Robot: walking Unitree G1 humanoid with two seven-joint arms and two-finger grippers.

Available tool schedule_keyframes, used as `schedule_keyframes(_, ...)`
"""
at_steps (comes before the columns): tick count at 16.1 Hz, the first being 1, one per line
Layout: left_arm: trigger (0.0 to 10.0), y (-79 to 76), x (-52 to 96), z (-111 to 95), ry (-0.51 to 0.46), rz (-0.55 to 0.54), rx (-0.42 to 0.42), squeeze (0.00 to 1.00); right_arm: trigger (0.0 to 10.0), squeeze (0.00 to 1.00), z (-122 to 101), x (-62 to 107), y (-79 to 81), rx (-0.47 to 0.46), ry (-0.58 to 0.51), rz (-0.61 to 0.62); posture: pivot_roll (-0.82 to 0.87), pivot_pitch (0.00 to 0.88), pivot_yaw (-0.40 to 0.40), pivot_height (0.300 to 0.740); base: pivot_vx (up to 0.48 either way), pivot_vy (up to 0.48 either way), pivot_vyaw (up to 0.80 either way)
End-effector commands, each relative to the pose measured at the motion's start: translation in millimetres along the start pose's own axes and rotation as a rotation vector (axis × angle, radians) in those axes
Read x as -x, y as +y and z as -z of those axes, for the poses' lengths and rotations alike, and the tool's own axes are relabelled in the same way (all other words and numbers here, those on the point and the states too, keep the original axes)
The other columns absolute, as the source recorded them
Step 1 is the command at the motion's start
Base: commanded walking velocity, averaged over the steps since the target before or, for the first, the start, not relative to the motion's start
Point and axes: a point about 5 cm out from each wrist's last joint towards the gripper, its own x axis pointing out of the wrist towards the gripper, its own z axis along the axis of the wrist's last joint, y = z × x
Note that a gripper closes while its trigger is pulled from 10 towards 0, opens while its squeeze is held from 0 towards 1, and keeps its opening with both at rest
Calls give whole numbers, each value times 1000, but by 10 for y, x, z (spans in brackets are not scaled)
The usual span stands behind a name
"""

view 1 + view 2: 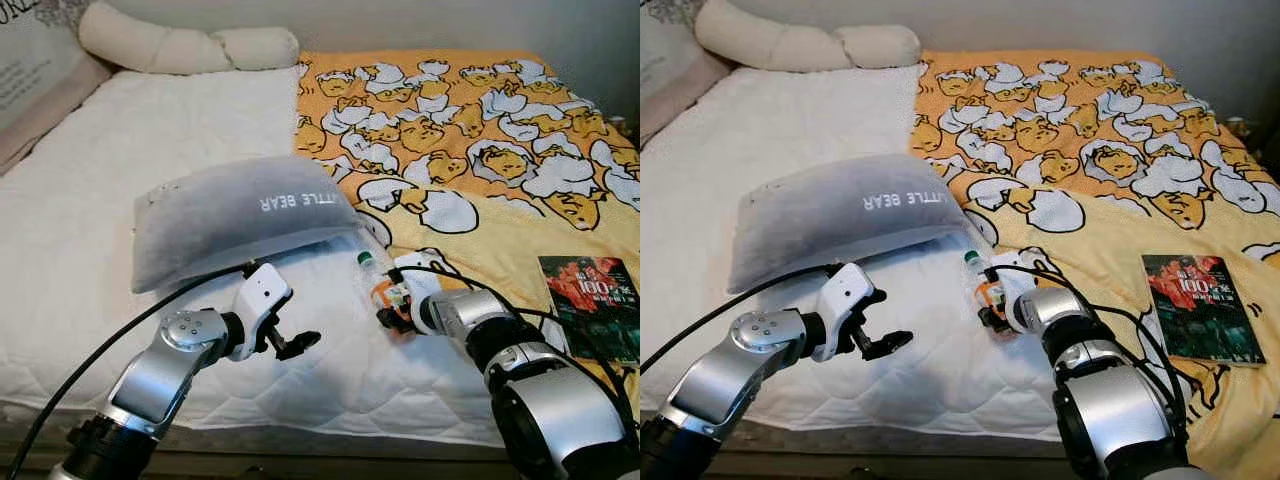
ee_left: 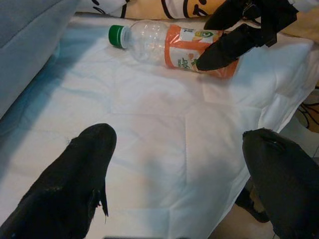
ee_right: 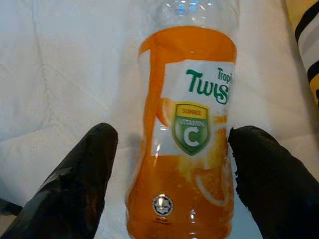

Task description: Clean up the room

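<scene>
A clear plastic bottle [image 3: 187,139] with an orange label and a green cap lies on its side on the white mattress [image 1: 90,220], just in front of the grey pillow. My right gripper [image 3: 172,139] is open and straddles the bottle's lower half, one finger on each side. One finger [image 3: 249,164] is right at the label's edge, while the other stands slightly apart. The same bottle [image 1: 378,282] lies between my two arms. My left gripper [image 1: 297,345] hovers open over bare mattress to the bottle's left, holding nothing.
A grey "LITTLE BEAR" pillow [image 1: 240,215] lies behind the left gripper. A yellow cartoon-print blanket [image 1: 480,130] covers the bed's right half, with a dark book [image 1: 592,305] on it. A long cream cushion [image 1: 180,45] sits at the head. The mattress edge runs below my arms.
</scene>
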Motion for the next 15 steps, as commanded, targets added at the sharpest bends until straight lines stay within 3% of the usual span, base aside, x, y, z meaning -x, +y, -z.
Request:
schedule_keyframes(1,10000,28,2,-30,3,-5,-14,0,0,0,-56,13,-1,24,-9,-2,-17,0,53,740,0,0,0)
schedule_keyframes(3,10000,51,-21,-21,3,-30,6,0,0,0,91,-41,-40,53,16,101,-3,0,44,740,0,0,0)
schedule_keyframes(6,10000,58,-3,3,11,-41,21,0,0,0,182,-86,19,45,35,95,-3,0,47,740,0,0,0)
schedule_keyframes(7,10000,61,-1,6,12,-43,21,0,2275,0,191,-90,19,47,35,99,-2,0,50,740,0,0,0)
schedule_keyframes(8,10000,69,6,7,11,-47,21,0,2863,0,170,-90,12,34,8,104,-2,0,50,740,0,0,0)
schedule_keyframes(9,10000,74,9,5,11,-49,22,0,2863,0,155,-87,6,28,-7,107,0,0,51,740,0,0,0)
schedule_keyframes(10,10000,85,21,4,9,-59,28,0,0,0,94,-69,-17,3,-49,98,4,0,47,740,0,0,0)
schedule_keyframes(11,10000,75,59,13,8,-65,36,0,0,0,-69,-7,-81,-23,-176,76,5,0,30,740,0,0,0)
schedule_keyframes(12,10000,72,67,16,10,-66,36,0,0,0,-100,9,-100,-32,-200,76,5,0,30,740,0,0,0)
schedule_keyframes(14,10000,69,125,-27,-22,-96,75,0,0,0,-278,144,-198,-125,-399,31,15,0,16,740,0,0,0)
schedule_keyframes(15,10000,81,197,-89,-72,-166,40,0,0,0,-429,339,-232,-213,-606,-25,9,0,27,740,0,0,0)
